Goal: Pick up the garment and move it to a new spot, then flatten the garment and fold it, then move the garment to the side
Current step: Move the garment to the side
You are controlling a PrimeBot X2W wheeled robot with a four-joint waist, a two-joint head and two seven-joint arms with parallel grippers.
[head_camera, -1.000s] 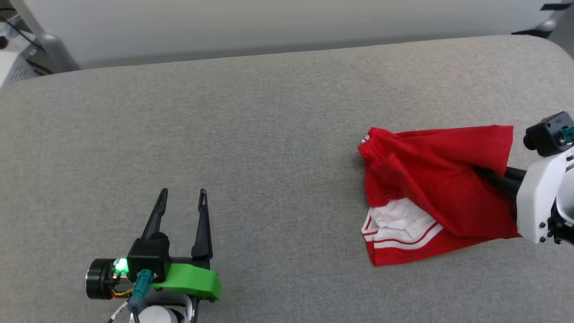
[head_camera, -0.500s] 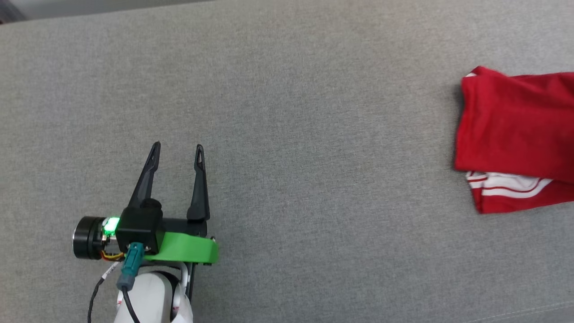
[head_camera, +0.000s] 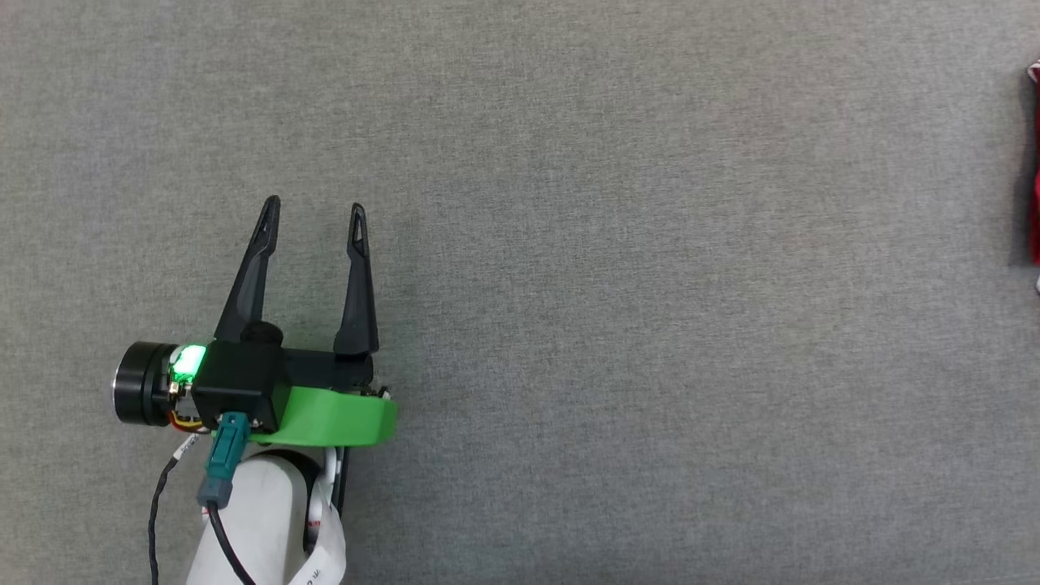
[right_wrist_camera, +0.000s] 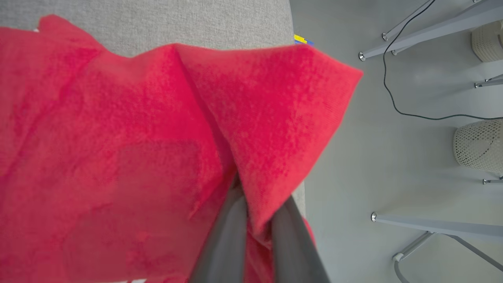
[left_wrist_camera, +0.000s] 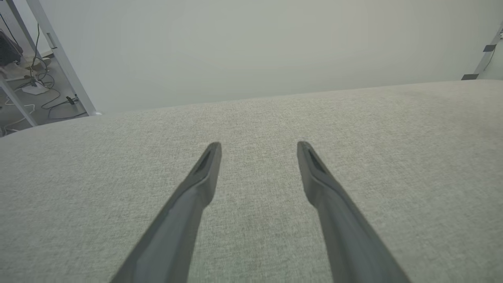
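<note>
The garment [right_wrist_camera: 118, 137] is red fabric lying in loose folds at the grey table's right end. My right gripper [right_wrist_camera: 261, 196] is shut on a raised fold of it, and the cloth hides the fingertips. In the head view a thin red sliver of the garment [head_camera: 1035, 162] shows at the right edge. My left gripper [head_camera: 315, 207] is far to its left, open, with nothing between its fingers. The left wrist view has the left gripper [left_wrist_camera: 259, 147] open just above bare cloth-covered table.
The grey padded table [head_camera: 650, 325] spreads across the head view. Its right edge [right_wrist_camera: 292, 23] drops to a floor with metal legs [right_wrist_camera: 432, 226], a cable [right_wrist_camera: 408, 114] and a perforated white basket [right_wrist_camera: 479, 145]. Beyond its far edge [left_wrist_camera: 275, 96] is a pale wall.
The head camera has tilted down, so the table's far edge is gone from its view. The garment has gone much farther right of the left gripper, still in the right gripper's grip.
</note>
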